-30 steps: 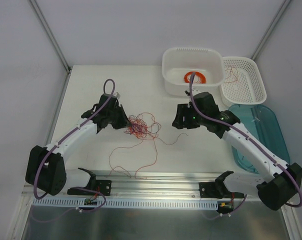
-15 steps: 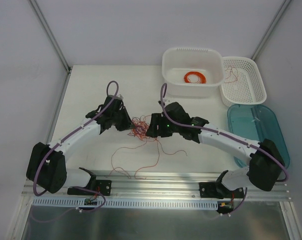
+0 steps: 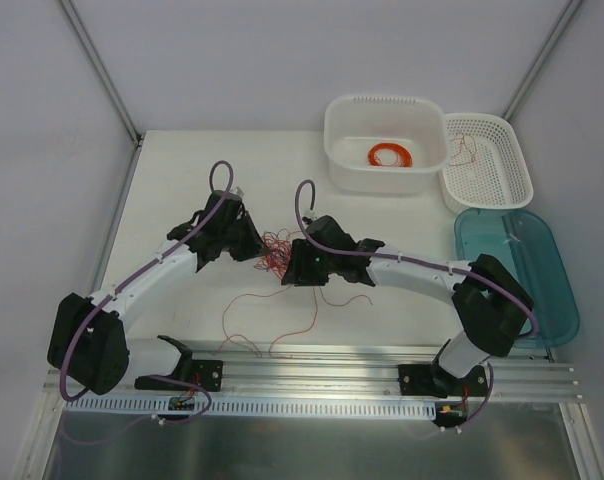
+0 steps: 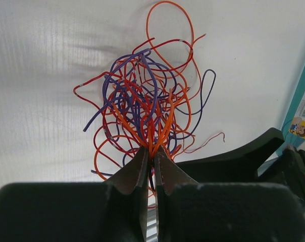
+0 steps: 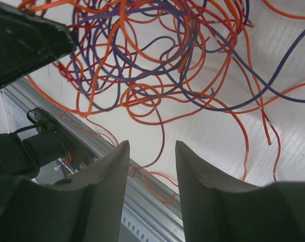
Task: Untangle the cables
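Observation:
The cables (image 3: 276, 249) form a scribbly knot of red, orange and purple wires at mid-table, with loose strands (image 3: 267, 322) trailing toward the near rail. My left gripper (image 3: 256, 248) is shut on a bunch of the knot's wires; the left wrist view shows the cables (image 4: 147, 101) fanning out from its closed tips (image 4: 151, 150). My right gripper (image 3: 291, 267) sits just right of the knot, open, nothing between its fingers. In the right wrist view the cables (image 5: 157, 60) lie just beyond the right gripper (image 5: 152, 147).
At the back right stands a white tub (image 3: 332, 130) holding an orange ring coil (image 3: 390, 155). Beside it is a perforated white basket (image 3: 502, 185) with a few strands, and a teal tray (image 3: 542, 270) at the right edge. An aluminium rail (image 3: 362, 355) runs along the near edge.
My right arm has swung left from beside the white tub to the knot, and its jaws have narrowed a little. The left gripper has kept its hold and barely moved.

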`<state>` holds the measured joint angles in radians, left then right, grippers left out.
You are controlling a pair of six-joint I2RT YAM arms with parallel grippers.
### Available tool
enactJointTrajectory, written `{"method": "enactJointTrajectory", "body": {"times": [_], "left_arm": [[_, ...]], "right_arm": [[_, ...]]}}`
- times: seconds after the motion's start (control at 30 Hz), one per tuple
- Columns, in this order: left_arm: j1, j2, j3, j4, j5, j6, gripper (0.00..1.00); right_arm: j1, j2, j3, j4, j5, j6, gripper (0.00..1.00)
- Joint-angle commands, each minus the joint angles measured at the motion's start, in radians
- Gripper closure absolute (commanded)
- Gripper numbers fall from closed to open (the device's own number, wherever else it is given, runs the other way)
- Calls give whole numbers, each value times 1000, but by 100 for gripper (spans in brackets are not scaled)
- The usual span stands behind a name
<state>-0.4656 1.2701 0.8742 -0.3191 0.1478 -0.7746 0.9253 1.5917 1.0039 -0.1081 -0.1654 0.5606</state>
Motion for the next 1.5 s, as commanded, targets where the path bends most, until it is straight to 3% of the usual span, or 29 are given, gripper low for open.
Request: {"method": "enactJointTrajectory", "body": {"times": [0.0, 0.03, 0.07, 0.1, 0.17, 0.47, 0.7, 0.97, 1.17, 1.33, 1.43, 1.47], "left_arm": [[-8, -37, -7, 22, -4, -17, 100], [-8, -40, -9, 23, -8, -15, 100], [-8, -43, -11, 25, -13, -14, 100], [-7, -49, -17, 23, -19, -5, 100], [-7, -58, -32, 25, -48, 9, 100], [51, -58, -106, 23, -103, 72, 97], [140, -44, -132, 23, -86, 83, 99], [188, -35, -141, 12, -134, 106, 100], [220, 23, -115, -20, -218, 133, 100], [237, 67, -73, -57, -254, 182, 99], [235, 43, -66, -66, -223, 210, 91], [237, 29, -69, -67, -215, 224, 84]], "right_arm": [[6, 37, 27, 61, -14, 28, 57], [4, 46, 38, 51, -10, 18, 63], [6, 48, 42, 41, 4, 9, 81], [6, 45, 47, 12, 16, -2, 90], [3, 13, 48, -25, 53, -40, 99], [-57, -174, 198, -369, 158, -347, 99], [-146, -291, 350, -560, 159, -474, 99], [-299, -406, 568, -663, 118, -556, 99], [-382, -417, 769, -716, 106, -629, 99], [-451, -394, 834, -736, 132, -671, 99], [-503, -384, 835, -723, 147, -688, 99], [-534, -378, 837, -713, 148, -689, 99]]}}
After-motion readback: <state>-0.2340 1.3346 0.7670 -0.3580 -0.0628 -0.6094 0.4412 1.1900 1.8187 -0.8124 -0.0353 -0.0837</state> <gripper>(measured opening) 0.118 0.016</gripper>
